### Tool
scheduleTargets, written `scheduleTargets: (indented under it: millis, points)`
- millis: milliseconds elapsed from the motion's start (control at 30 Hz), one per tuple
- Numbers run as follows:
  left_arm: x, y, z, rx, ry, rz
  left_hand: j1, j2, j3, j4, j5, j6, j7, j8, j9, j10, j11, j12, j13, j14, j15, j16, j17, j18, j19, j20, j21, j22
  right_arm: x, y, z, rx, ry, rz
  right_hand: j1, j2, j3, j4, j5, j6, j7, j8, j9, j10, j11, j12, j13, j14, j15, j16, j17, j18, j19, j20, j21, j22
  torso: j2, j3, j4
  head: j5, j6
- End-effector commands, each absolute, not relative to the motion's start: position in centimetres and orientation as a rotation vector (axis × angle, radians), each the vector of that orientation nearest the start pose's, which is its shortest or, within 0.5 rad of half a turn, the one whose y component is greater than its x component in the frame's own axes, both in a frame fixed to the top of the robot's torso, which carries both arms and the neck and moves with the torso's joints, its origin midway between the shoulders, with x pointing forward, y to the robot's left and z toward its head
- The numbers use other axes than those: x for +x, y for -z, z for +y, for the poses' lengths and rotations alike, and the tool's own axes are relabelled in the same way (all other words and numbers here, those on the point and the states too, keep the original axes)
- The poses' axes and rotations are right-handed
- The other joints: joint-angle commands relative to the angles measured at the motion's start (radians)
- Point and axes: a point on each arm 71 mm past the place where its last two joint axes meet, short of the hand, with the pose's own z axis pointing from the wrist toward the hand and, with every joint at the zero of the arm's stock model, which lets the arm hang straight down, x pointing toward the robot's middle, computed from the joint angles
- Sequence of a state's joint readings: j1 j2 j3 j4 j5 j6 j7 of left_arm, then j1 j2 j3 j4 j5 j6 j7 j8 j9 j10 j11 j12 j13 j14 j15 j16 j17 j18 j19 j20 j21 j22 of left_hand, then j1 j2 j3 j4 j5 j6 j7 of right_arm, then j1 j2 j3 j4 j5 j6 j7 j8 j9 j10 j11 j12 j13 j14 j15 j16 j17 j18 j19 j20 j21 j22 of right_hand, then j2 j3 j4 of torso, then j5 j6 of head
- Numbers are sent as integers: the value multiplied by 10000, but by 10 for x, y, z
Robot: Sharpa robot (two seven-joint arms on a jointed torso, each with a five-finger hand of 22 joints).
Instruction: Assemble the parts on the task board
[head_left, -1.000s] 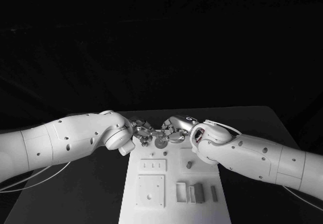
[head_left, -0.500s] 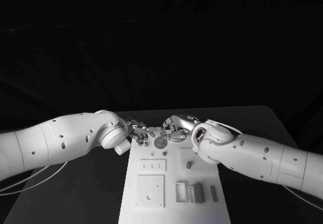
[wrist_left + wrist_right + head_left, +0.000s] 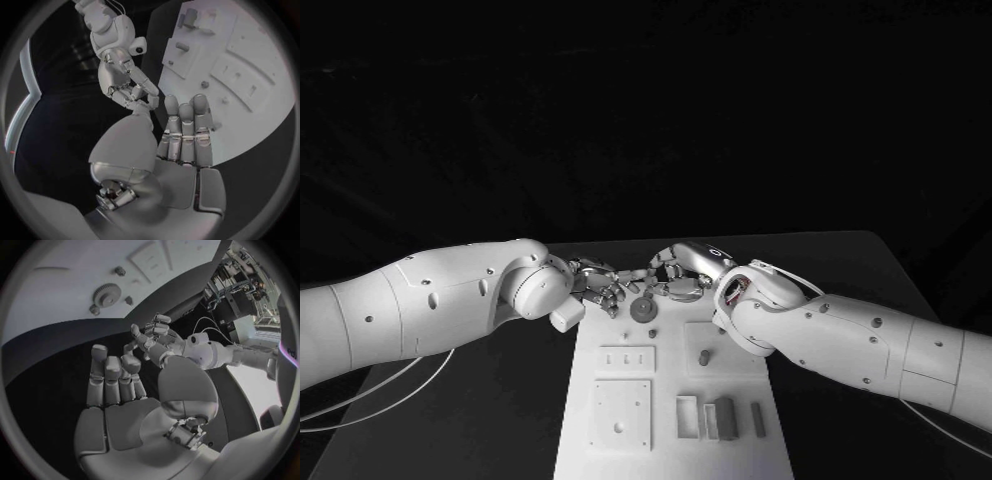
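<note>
The white task board (image 3: 733,440) runs down the middle of the table. A grey gear (image 3: 643,309) lies flat near its far end and appears again as the gear (image 3: 107,294). My left hand (image 3: 597,283) and right hand (image 3: 678,276) meet fingertip to fingertip just beyond the gear, above the board's far edge. The left hand (image 3: 182,145) has straight, close fingers with nothing in its palm. The right hand (image 3: 117,390) also shows a bare palm with extended fingers. A small peg (image 3: 705,353) stands mid-board.
Nearer me on the board are a slotted plate (image 3: 627,355), a square plate (image 3: 622,408) and upright grey blocks (image 3: 723,413). Small studs (image 3: 119,271) stand around the gear. The black table (image 3: 488,400) lies on both sides of the board.
Both hands have drawn slightly outward, leaving the gear more exposed. The left arm has shifted slightly outward.
</note>
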State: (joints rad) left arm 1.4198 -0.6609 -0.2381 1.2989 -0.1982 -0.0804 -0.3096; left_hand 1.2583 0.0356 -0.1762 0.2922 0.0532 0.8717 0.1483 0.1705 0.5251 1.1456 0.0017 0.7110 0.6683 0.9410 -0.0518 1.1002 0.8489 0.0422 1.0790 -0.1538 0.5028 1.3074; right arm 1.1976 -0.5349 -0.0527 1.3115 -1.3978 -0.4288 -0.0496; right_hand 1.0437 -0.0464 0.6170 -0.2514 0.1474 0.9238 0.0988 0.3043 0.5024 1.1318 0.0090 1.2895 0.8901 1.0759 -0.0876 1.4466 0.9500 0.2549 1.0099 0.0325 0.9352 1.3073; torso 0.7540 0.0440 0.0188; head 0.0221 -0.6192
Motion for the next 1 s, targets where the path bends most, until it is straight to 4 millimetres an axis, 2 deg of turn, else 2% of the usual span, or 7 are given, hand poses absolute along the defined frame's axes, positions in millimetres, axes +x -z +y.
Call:
scheduleTargets:
  millis: [33, 100, 233, 600, 833, 967, 1000]
  points:
    - [527, 187, 179, -10361, 10926, 21762, 211, 137, -201, 3, -47, -26, -67, 81, -10, -1219, 333, -105, -119, -71, -31, 93, -48, 331, -17, 35, -47, 142, 510, 190, -96, -1421, -8440, 15499, 79, -13, 41, 3, 51, 265, 229, 40, 4, -55, 10, -24, 9, 5, -42, 27, -17, 69, 57, -42, 56, 105, 7, 2, 16, -8, 6]
    - [527, 187, 177, -10295, 11015, 21831, 281, 199, -307, 2, -48, -31, -88, 106, -12, -1197, 317, -135, -180, -82, -35, 120, -79, 325, -13, 31, -53, 148, 510, 191, -96, -1437, -8480, 15464, 73, -12, 39, 5, 55, 261, 230, 37, 5, -55, 12, -25, 9, 4, -41, 25, -18, 69, 56, -41, 55, 105, 11, 1, 20, -12, 11]
    - [525, 187, 175, -10198, 11227, 21927, 203, 176, -459, 16, -47, 9, -97, 161, -6, -1155, 309, -145, -239, -86, -36, 163, -113, 311, 0, 30, -60, 154, 509, 192, -94, -1490, -8542, 15448, 73, -8, 40, 4, 59, 259, 230, 35, 5, -54, 12, -26, 9, 4, -41, 25, -19, 69, 55, -41, 54, 104, 17, 3, 21, 0, -3]
    - [525, 187, 173, -9931, 11160, 22123, 219, 325, -496, 9, -44, 871, -173, 741, 240, -878, 223, -19, -344, 45, -143, 432, -181, 321, 166, -59, 11, 198, 506, 191, -92, -1483, -8690, 15314, 77, -3, 42, -2, 70, 255, 231, 31, 7, -53, 13, -27, 9, 4, -40, 24, -20, 69, 55, -42, 54, 104, 9, 5, 13, 19, -7]
    - [526, 187, 175, -9951, 11185, 22006, 536, 697, -406, -9, -39, 916, -206, 801, 303, -877, 195, -3, -409, 20, -179, 502, -248, 296, 148, -94, 23, 204, 506, 192, -92, -1488, -8659, 15418, 76, 0, 42, -5, 74, 252, 232, 28, 9, -53, 13, -28, 9, 4, -40, 24, -21, 69, 56, -43, 53, 103, 11, 1, 13, 11, 1]
    - [526, 187, 175, -9940, 11211, 21985, 882, 803, -404, -32, -36, 1023, -242, 884, 364, -865, 168, 17, -445, 8, -192, 551, -290, 279, 136, -114, 43, 212, 507, 193, -93, -1478, -8625, 15447, 75, 2, 41, -5, 75, 250, 233, 26, 9, -52, 14, -28, 9, 4, -40, 23, -21, 69, 56, -42, 53, 103, 11, -2, 13, 18, -5]
    - [526, 187, 175, -9927, 11228, 21990, 1075, 752, -223, -1, -43, 1080, -258, 935, 408, -856, 156, 21, -462, 7, -196, 571, -308, 271, 154, -117, 56, 208, 507, 193, -93, -1480, -8620, 15457, 74, 2, 41, -6, 75, 250, 233, 26, 10, -52, 14, -28, 9, 4, -39, 23, -21, 69, 56, -42, 53, 103, 12, -1, 14, 16, -8]
